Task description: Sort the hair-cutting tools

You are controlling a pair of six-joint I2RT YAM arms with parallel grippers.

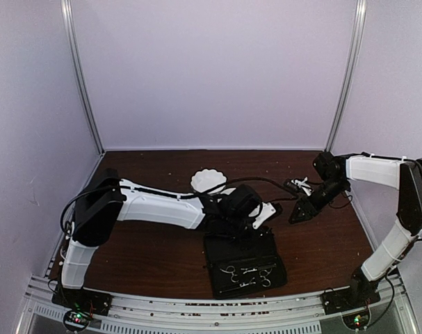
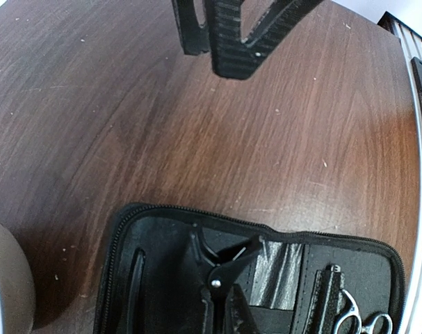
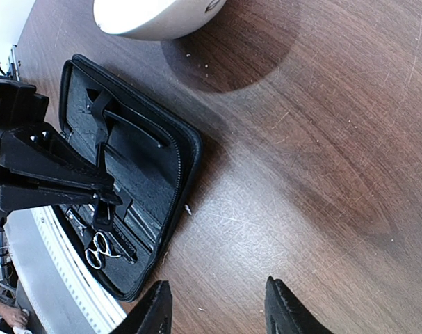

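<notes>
The brown wooden surface (image 1: pixel 162 250) is filling the lower half of the overhead view and is carrying everything. The left arm (image 1: pixel 162 205) is rising from its base at the lower left, bending at a high elbow and stretching its white forearm rightward to the centre of the frame. There the wrist is tipping down over the far edge of the case. Its left claw (image 2: pixel 212 56) is pressed together, with a black clip between the fingers. The right arm (image 1: pixel 377 170) is standing up from the lower right, folding at the right edge and reaching leftward. The wrist is angling down toward the wood right of centre. The right claw (image 3: pixel 217 282) is hanging spread, with only bare wood showing between its fingers. The black zip case (image 1: pixel 228 250) is lying open just below the centre of the frame, near the front rail. A white bowl (image 1: pixel 209 181) is sitting above it, close behind the left forearm. Inside the case's near half, silver scissors (image 1: pixel 231 274) are lying flat, with a second pair (image 1: pixel 265 273) beside them to the right. In the left wrist view the black clip (image 2: pixel 217 268) with a small silver rivet is held in the left claw over the case.
</notes>
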